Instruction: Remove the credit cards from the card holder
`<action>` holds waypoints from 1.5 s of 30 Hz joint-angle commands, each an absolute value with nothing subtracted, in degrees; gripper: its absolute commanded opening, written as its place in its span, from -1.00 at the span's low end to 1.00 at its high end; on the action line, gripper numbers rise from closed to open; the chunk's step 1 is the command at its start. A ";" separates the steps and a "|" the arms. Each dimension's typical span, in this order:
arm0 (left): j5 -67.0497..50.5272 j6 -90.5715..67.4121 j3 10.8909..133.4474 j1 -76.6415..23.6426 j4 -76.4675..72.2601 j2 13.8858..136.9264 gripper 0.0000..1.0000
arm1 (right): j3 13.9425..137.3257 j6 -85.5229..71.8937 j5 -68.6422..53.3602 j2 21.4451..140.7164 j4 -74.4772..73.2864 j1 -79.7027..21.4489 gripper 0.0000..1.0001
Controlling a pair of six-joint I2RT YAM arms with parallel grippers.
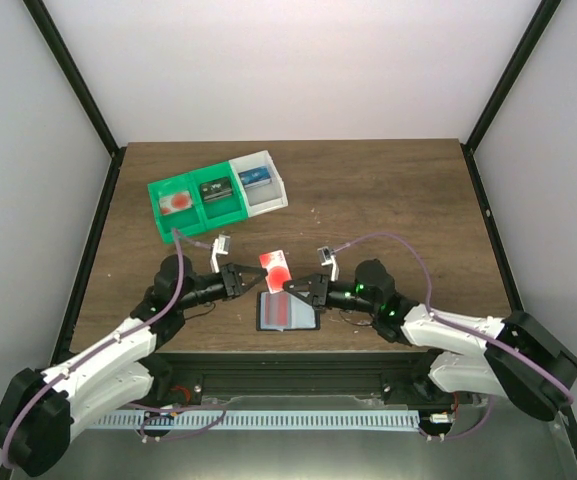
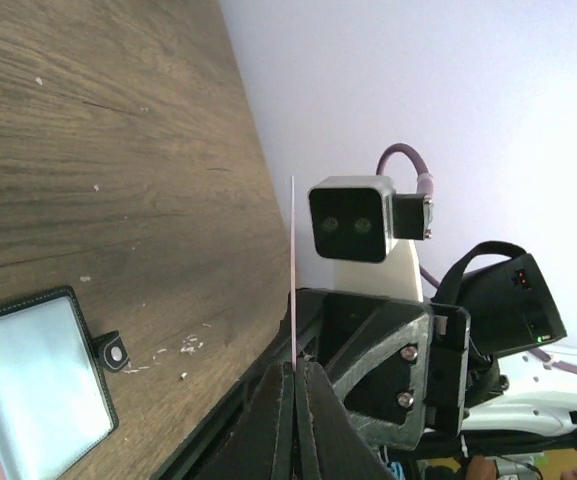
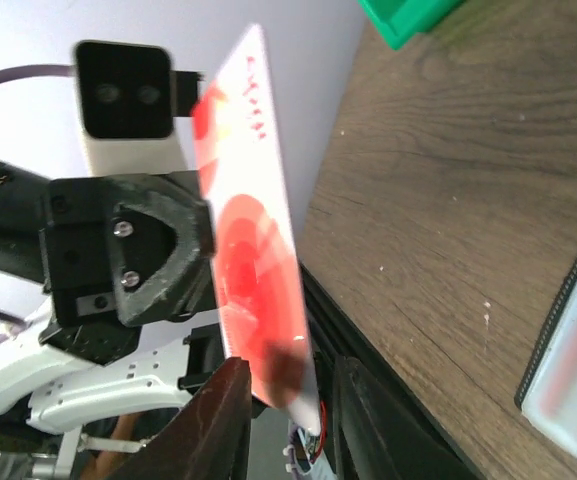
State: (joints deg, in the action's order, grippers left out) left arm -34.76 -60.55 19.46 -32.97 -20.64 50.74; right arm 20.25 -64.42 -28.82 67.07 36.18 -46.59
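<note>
**A:** What lies closest to the arm bases?

**B:** A small black folding card holder [image 1: 288, 316]. It is open and flat on the brown wooden table [image 1: 388, 200], and red shows in its pocket.

**A:** And the grippers?

**B:** They meet tip to tip just past it. The left gripper [image 2: 294, 368] is pinched tight on one end of a thin red and pale white plastic credit card [image 3: 253, 240], held in the air clear of the holder. The right gripper [image 3: 293, 368] has its jaws partly apart with the card's other end between them. I cannot tell whether they press on it.

**A:** Farther back?

**B:** A green-and-white three-compartment plastic tray [image 1: 196, 222], well apart from the holder. It holds a red-and-pale item [image 1: 178, 203], a black card-sized item [image 1: 215, 190] and a blue card-sized item [image 1: 255, 179], one per compartment.
</note>
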 commanded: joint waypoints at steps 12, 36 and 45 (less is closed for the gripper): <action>-37.89 -61.74 16.38 -32.78 -25.79 46.72 -0.35 | 13.87 -57.68 -32.08 53.44 41.82 -46.23 -0.99; -61.03 -37.31 30.45 -32.64 3.06 46.50 -0.11 | 26.32 -34.41 -48.05 40.43 -1.82 -46.14 -0.99; -62.45 -35.27 31.01 -32.69 5.58 47.58 -0.60 | 25.06 -35.13 -48.48 40.02 -1.08 -46.17 -0.99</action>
